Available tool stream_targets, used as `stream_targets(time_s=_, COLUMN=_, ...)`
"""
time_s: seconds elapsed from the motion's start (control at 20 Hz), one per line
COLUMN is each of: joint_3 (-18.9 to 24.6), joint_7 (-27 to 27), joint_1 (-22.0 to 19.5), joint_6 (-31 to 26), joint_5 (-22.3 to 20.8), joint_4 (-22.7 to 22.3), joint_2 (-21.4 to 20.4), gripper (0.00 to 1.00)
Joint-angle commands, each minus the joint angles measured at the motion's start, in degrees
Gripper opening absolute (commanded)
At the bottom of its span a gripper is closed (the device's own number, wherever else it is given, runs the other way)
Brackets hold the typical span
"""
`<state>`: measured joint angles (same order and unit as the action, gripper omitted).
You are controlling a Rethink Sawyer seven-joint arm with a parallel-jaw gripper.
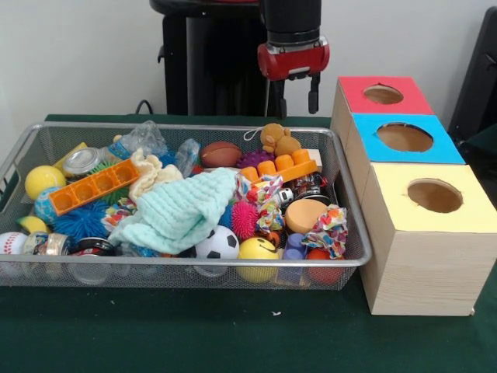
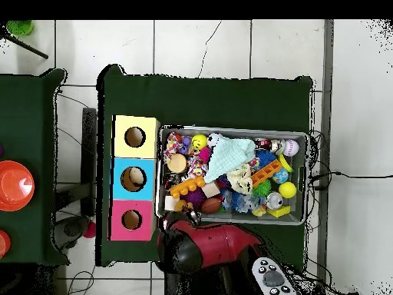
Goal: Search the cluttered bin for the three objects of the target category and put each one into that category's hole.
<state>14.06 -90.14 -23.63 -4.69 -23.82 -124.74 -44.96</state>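
- Wire-mesh bin (image 1: 353, 203) holds the toy clutter, a mint cloth (image 1: 182, 210) on top.
- Gripper (image 1: 296, 95) hangs open and empty behind the bin's far right corner.
- Red (image 1: 384, 94), blue (image 1: 404, 137) and yellow holes (image 1: 435, 195) stand right of it.

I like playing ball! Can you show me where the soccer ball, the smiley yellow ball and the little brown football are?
soccer ball (image 1: 217, 245): front view, on its white front.
smiley yellow ball (image 1: 257, 250): front view, on its face.
brown football (image 1: 220, 154): front view, on its middle.
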Motion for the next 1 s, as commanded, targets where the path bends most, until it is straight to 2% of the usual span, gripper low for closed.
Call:
stream_targets(time_s=0.05, joint_3=-0.6, joint_7=-3.9, joint_1=-0.8, joint_6=1.3, joint_5=-3.4, joint_4=6.8, joint_2=1.0, gripper=1.00)
stream_targets(time_s=0.6, joint_3=-3.8, joint_7=-4.2, joint_1=1.2, joint_6=3.2, joint_5=-6.5, joint_4=9.2, joint_2=2.8, gripper=1.00)
stream_targets(time_s=1.0, joint_3=-8.1, joint_7=-6.6, joint_1=4.7, joint_6=7.6, joint_5=-7.0, joint_4=12.2, joint_2=7.2, gripper=1.00)
